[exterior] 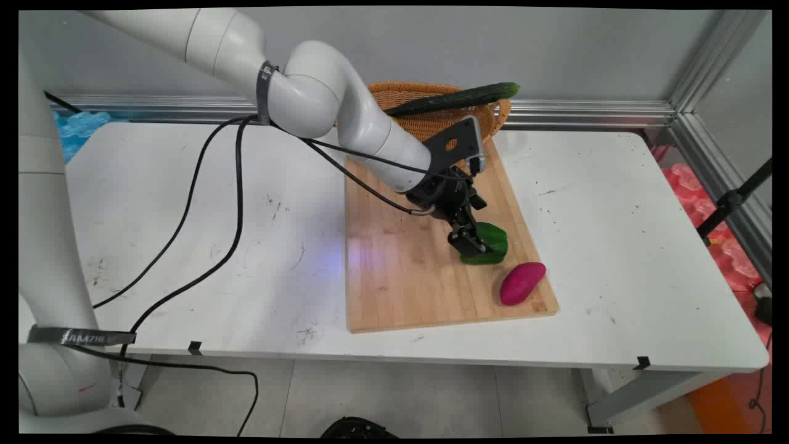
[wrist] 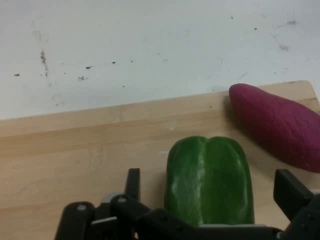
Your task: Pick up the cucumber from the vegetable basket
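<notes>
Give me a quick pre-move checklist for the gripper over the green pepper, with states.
1. gripper open: ok, fingers stand apart either side of the green pepper.
2. Pepper between the fingers: ok in the hand view.
3. Fingers touching the pepper: cannot tell.
4. Purple sweet potato apart from the pepper: ok, a gap of board shows.
5. Pepper resting on the cutting board: ok.
6. Cucumber out of the way: ok, it lies across the basket behind.

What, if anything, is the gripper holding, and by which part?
Nothing is held. The gripper is open, one finger on each side of the green bell pepper on the cutting board, with gaps showing on both sides.
</notes>
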`<move>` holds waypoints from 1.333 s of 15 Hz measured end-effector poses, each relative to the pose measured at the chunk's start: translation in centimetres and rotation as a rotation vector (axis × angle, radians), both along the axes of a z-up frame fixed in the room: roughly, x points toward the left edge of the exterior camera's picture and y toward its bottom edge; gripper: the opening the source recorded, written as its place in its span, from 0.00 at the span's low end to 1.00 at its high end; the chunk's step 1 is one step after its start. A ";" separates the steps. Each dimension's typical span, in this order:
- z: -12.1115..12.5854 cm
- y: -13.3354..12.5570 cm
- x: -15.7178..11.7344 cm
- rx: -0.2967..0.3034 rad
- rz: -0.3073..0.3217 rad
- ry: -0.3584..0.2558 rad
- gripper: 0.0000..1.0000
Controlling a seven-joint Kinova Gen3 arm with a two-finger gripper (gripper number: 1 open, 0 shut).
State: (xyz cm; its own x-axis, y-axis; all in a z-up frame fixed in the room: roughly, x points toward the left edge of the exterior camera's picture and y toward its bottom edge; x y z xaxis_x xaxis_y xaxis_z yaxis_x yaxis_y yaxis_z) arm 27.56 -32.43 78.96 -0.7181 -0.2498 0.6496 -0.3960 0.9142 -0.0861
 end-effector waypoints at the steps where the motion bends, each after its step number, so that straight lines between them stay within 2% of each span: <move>1: 0.1 0.0 0.0 0.002 0.001 0.002 1.00; 5: 1.6 0.0 0.3 0.009 0.000 0.015 1.00; 12: 8.0 0.9 1.9 0.028 -0.027 0.057 1.00; 16: 10.7 1.0 3.8 0.031 -0.052 0.043 1.00; 20: 12.3 0.1 7.1 0.019 -0.067 -0.006 1.00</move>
